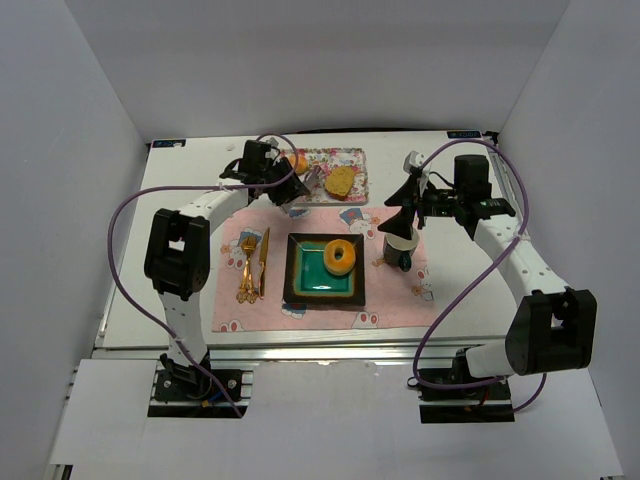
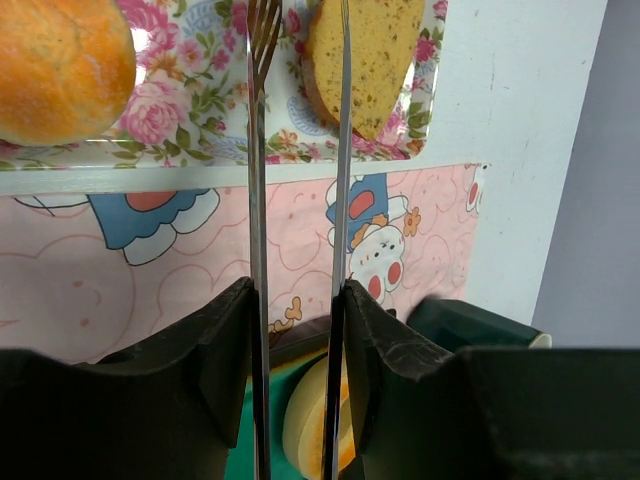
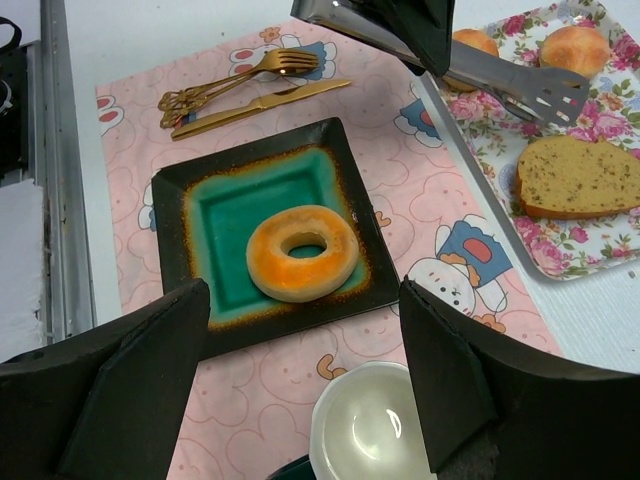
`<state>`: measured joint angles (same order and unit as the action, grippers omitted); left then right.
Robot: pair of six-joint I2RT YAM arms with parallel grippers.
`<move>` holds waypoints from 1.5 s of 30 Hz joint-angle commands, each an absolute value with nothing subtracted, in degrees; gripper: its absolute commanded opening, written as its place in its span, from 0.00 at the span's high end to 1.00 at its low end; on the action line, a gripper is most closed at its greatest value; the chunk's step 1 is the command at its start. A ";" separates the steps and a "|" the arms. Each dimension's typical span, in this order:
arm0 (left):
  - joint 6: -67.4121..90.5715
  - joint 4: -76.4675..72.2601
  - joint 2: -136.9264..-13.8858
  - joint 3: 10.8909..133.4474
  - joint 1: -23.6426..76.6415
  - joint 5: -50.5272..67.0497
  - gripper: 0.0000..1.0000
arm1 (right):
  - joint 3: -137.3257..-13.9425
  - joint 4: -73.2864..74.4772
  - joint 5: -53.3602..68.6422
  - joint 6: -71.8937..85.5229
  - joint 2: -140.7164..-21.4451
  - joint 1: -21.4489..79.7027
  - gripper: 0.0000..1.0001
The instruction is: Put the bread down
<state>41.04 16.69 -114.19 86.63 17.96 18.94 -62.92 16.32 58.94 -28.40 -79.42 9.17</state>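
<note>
A: Where's the bread slice (image 2: 365, 60)?
B: On the tray (image 2: 200, 150), just past the tongs (image 2: 258, 200) the left claw (image 2: 298, 310) squeezes. Right claw (image 3: 300, 300) gapes empty. Looks soft and crumbly, so pinch its flat faces gently.

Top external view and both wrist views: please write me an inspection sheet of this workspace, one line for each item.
Surface: white table with pink rabbit-print placemat.
Job's things: orange-brown ring bread on dark square plate with teal centre; tan oval bread slice on floral tray.
Clutter: two round orange buns on the tray; gold fork and knife and white cup on the placemat.
End effectors: left end effector shut on metal tongs near the tray; right end effector open, empty, over the cup.
Cables: purple cables loop beside both arms.
Surroundings: white walls on three sides; nothing else seen.
</note>
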 commanded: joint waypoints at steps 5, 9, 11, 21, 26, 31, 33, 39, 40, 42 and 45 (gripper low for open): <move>42.10 13.27 -113.73 87.63 18.02 23.11 0.51 | -63.37 13.89 60.56 -27.16 -78.57 8.79 0.19; 41.31 14.76 -114.08 87.80 18.02 23.56 0.51 | -63.54 13.80 60.56 -27.07 -78.57 8.70 0.19; 40.52 15.73 -114.17 88.15 18.02 23.12 0.51 | -63.54 13.80 60.47 -26.98 -78.57 8.70 0.19; 39.90 16.17 -114.43 88.42 18.02 23.82 0.51 | -63.63 13.89 60.64 -26.81 -78.49 8.70 0.19; 39.99 16.26 -115.22 88.50 18.28 25.84 0.51 | -63.72 13.80 60.82 -26.72 -78.40 8.70 0.19; 39.64 16.96 -116.02 89.12 18.90 27.07 0.51 | -63.63 13.71 60.82 -26.81 -78.40 8.70 0.19; 39.73 16.79 -116.10 89.03 18.98 27.16 0.52 | -63.63 13.71 60.82 -26.81 -78.31 8.70 0.19; 39.55 17.23 -115.67 88.68 18.98 27.16 0.64 | -63.72 13.54 60.91 -26.72 -78.31 8.61 0.19; 39.55 17.23 -115.58 88.77 18.98 27.16 0.68 | -63.63 13.54 60.91 -26.72 -78.22 8.61 0.19; 39.46 17.23 -115.23 88.51 18.98 27.07 0.79 | -63.63 13.54 61.00 -26.63 -78.22 8.61 0.19; 39.38 16.53 -113.74 88.42 18.98 26.54 0.91 | -63.72 13.62 60.82 -26.72 -77.96 8.44 0.19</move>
